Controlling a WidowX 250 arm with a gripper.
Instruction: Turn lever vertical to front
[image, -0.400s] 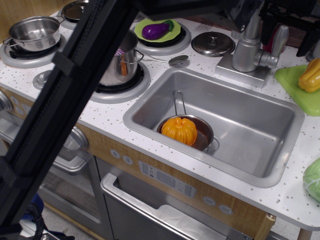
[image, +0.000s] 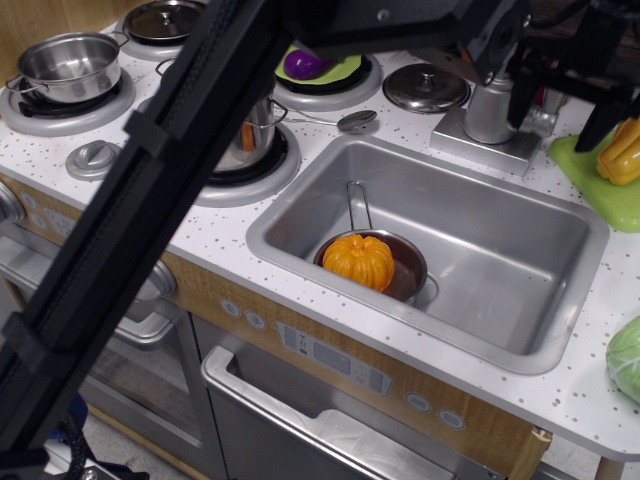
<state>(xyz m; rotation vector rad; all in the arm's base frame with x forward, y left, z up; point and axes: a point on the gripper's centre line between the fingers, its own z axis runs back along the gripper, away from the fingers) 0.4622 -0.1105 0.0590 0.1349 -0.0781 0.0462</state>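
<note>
The tall silver faucet stands on its square base behind the sink. The lever is on the faucet's right side and is mostly hidden behind my gripper; only a bit of its silver stub shows. My gripper is lowered over that spot. One black finger hangs next to the faucet column and the other is further right. The fingers stand wide apart, open, with nothing held. I cannot tell which way the lever points.
The sink holds a small pan with an orange pumpkin. A yellow pepper lies on a green board to the right of the gripper. A lid, pots on burners and an eggplant are to the left. My black arm crosses the left side.
The gripper has come down from the top edge and now straddles the lever, which stood upright and in plain sight before. The arm has shifted a little to the right.
</note>
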